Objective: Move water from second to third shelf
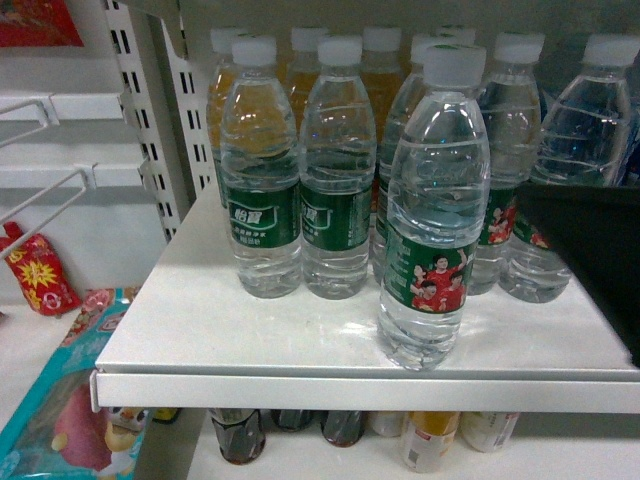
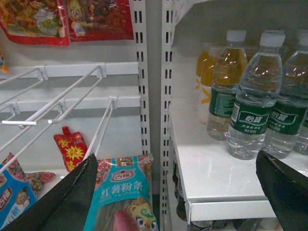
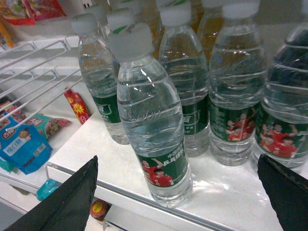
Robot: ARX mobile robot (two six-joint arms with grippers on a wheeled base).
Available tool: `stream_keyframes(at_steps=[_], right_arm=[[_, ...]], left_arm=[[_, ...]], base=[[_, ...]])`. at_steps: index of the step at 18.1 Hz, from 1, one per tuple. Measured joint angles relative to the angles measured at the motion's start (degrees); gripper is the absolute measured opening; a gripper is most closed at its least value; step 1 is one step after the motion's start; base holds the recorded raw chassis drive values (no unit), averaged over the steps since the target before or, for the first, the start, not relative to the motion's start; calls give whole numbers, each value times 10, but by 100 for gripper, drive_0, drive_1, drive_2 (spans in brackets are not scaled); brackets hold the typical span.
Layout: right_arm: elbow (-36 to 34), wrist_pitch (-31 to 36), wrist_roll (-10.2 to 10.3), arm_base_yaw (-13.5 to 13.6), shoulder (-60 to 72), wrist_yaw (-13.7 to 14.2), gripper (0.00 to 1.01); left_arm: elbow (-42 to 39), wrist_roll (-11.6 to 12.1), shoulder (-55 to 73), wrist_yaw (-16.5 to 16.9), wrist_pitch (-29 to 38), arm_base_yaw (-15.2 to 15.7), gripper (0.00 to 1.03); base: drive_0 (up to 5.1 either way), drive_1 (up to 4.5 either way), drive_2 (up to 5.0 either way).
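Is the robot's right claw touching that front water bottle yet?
Apart. The right wrist view shows both fingers wide of the front water bottle, with bare shelf between them.

A shop aisle. Rows of identical bottled water (image 1: 336, 170) and orange drinks (image 2: 227, 91) stock a white metal shelf (image 1: 250, 330). Packaged snacks (image 2: 122, 202) hang nearby on wire display hooks (image 2: 57, 106).
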Motion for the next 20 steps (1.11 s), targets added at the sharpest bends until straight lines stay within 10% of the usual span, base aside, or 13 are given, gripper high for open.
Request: stream_keyframes(at_steps=[2, 4, 6, 11, 20], right_arm=[[-23, -81, 0, -52, -116, -36, 98], [-65, -70, -54, -77, -226, 120, 78], [-93, -165, -81, -178, -335, 112, 54], [-128, -263, -95, -177, -493, 98, 2], [-172, -307, -96, -177, -583, 98, 2]], left_arm=[[0, 0, 0, 0, 0, 0, 98], [0, 0, 0, 0, 0, 0, 98], [0, 0, 0, 0, 0, 0, 98], [0, 0, 0, 0, 0, 0, 98], [0, 0, 0, 0, 0, 0, 98]], base=[[0, 0, 0], [0, 0, 0], [0, 0, 0], [0, 0, 0], [0, 0, 0]])
